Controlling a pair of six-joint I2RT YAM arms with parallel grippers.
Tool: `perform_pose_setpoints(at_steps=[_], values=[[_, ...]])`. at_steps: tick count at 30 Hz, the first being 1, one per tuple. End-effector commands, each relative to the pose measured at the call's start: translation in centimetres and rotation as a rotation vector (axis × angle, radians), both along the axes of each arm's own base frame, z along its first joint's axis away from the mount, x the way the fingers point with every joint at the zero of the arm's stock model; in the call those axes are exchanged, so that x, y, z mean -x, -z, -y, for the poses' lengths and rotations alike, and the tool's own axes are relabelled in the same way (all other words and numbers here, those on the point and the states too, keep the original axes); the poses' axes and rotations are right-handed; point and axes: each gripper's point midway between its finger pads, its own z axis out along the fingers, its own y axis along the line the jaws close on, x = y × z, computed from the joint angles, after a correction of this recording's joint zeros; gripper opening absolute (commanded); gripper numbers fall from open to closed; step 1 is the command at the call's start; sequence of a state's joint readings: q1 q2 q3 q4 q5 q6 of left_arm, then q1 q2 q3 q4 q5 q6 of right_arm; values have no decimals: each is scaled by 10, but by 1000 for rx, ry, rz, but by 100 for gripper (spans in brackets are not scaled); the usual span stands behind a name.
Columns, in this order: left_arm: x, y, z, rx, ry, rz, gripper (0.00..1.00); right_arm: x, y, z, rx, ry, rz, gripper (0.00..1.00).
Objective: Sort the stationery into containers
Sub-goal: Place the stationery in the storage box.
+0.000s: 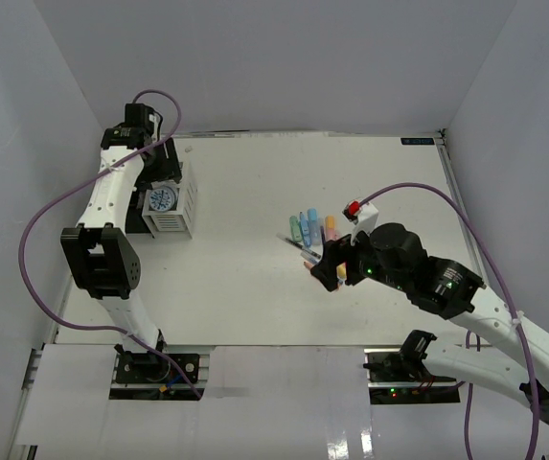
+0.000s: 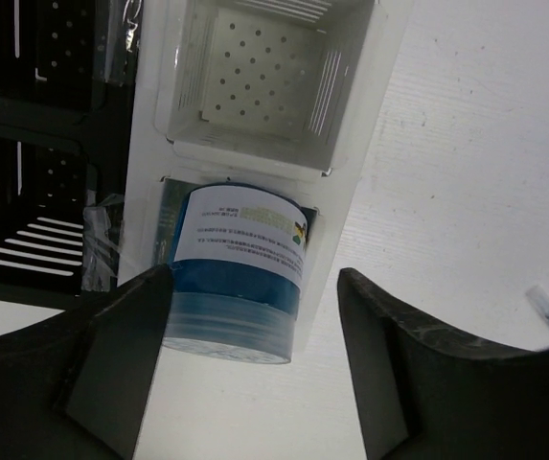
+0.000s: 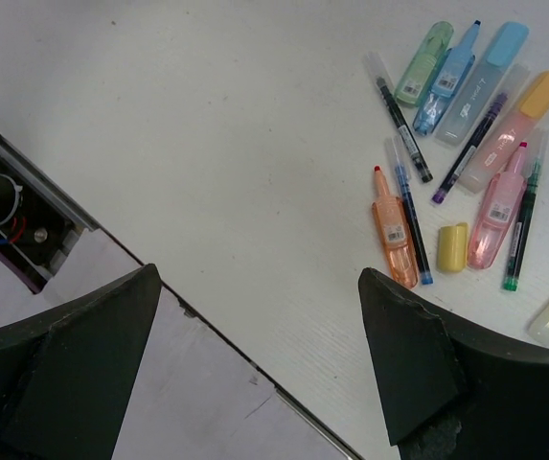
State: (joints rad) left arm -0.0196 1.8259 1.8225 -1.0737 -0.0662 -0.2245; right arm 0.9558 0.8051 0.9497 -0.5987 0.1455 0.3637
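Observation:
The blue-white tape roll (image 2: 240, 273) lies in the near compartment of the white organizer (image 2: 264, 86), whose far compartment holds nothing. The black organizer (image 2: 34, 144) stands beside it. My left gripper (image 2: 255, 383) is open above the roll. In the top view the roll (image 1: 162, 198) shows in the white organizer (image 1: 180, 206) under my left gripper (image 1: 155, 188). My right gripper (image 3: 255, 364) is open and empty. The green (image 3: 425, 62), blue (image 3: 451, 77), pink (image 3: 497, 216) and orange (image 3: 394, 230) markers and several thin pens lie to its upper right.
The table's front edge (image 3: 207, 326) runs under my right gripper, with the arm's base hardware (image 3: 6, 211) beyond it. A loose yellow cap (image 3: 452, 247) lies among the markers. The marker pile (image 1: 310, 230) is at mid-table, the right gripper (image 1: 330, 268) just in front of it.

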Motion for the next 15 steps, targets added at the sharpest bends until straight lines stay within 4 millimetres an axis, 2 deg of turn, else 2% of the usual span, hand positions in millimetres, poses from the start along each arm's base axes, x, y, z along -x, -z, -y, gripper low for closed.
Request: perform_pose_setpoints(at_steps=[1,3,5,8,9,11,12,13,14,15], values=[[-15,-21,-3,-4,8,97,77,-6,-8,-6,-56,31,9,90],[-18,-26,-8,-18,-2,119,74,-5,-7,-8,-63,33,-2,90],[-21,-33,-11,-25,-11,143,75,-5,-5,-9,-65,33,-9,90],[-21,-58,-15,-38,-40,225,87,-5,-4,-10,-69,31,-14,90],[-16,-74,-16,-37,-54,284,89,-5,-3,-10,-68,30,-13,90],[-7,-88,-16,-31,-63,368,96,-6,-3,-10,-64,31,-6,90],[-6,-74,-17,-28,-72,408,98,-7,-4,-8,-65,38,3,90],[12,-103,-17,-25,-71,524,98,-7,-2,-8,-63,36,6,90],[18,-106,-16,-21,-65,575,98,-7,-2,-8,-61,33,11,90],[17,-117,-15,-17,-63,669,98,-8,-2,-8,-65,33,17,90]])
